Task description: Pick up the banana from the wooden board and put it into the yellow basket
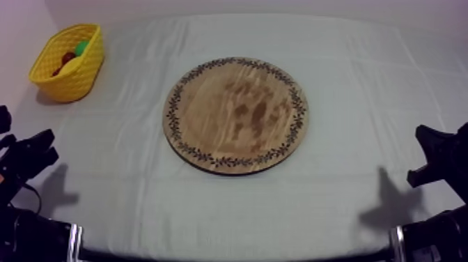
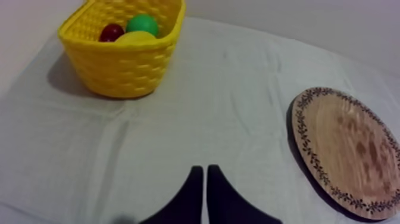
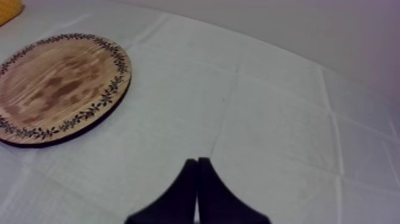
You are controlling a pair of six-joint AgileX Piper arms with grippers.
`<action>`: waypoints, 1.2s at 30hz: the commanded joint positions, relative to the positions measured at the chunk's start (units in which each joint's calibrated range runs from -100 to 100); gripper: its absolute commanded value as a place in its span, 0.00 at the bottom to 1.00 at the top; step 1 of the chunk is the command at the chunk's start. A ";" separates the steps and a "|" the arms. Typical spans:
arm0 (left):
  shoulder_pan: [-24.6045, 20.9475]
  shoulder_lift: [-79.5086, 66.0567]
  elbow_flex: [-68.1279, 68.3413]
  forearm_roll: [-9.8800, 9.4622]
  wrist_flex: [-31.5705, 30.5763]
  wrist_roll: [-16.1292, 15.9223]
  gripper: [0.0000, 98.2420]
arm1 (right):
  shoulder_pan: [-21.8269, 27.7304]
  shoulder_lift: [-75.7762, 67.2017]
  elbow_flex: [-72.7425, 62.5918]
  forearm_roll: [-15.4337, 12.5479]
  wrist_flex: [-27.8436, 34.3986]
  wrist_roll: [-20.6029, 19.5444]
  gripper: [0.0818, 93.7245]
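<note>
1. The counter (image 1: 348,104), under a creased grey-white cloth, carries everything. Both tools sit low at its near edge, one at each side.
2. The round wooden board (image 1: 236,115) with a leafy patterned rim lies flat at the counter's middle. It is between the two tools and well apart from each.
3. The yellow basket (image 2: 119,71) stands upright at the far corner on the left tool's side. It is well ahead of that tool's fingertips and well apart from the board.
4. The left tool (image 2: 204,170) has its two black fingers pressed together into a narrow wedge with nothing between them. It points over the cloth between basket and board.
5. The right tool (image 3: 197,161) is likewise pressed together on nothing, over open cloth with the board ahead toward the left tool's side.
6. The banana (image 2: 136,37) lies inside the basket, just behind the wall that faces the left tool. Its yellow top shows above the rim.
7. A green fruit (image 2: 142,24) sits just beyond the banana, farther from the left tool.
8. A small red fruit (image 2: 111,31) sits beside the green fruit, on the side away from the board.
</note>
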 commanded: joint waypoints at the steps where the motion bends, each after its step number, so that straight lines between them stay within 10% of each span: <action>1: 0.12 -1.47 0.16 -0.96 0.21 0.45 0.00 | 0.01 0.03 -0.03 0.00 0.00 0.01 0.00; 8: 0.70 -4.43 -0.10 -3.04 1.76 -1.19 0.00 | 0.01 0.03 -0.03 0.00 0.00 0.01 0.00; 15: 1.05 -6.50 1.08 -7.55 -0.55 9.22 0.00 | 0.01 0.03 -0.03 0.00 0.00 0.01 0.00; 36: 1.41 -8.09 2.06 -8.24 -3.32 9.47 0.00 | 0.01 0.03 -0.03 0.00 0.00 0.01 0.00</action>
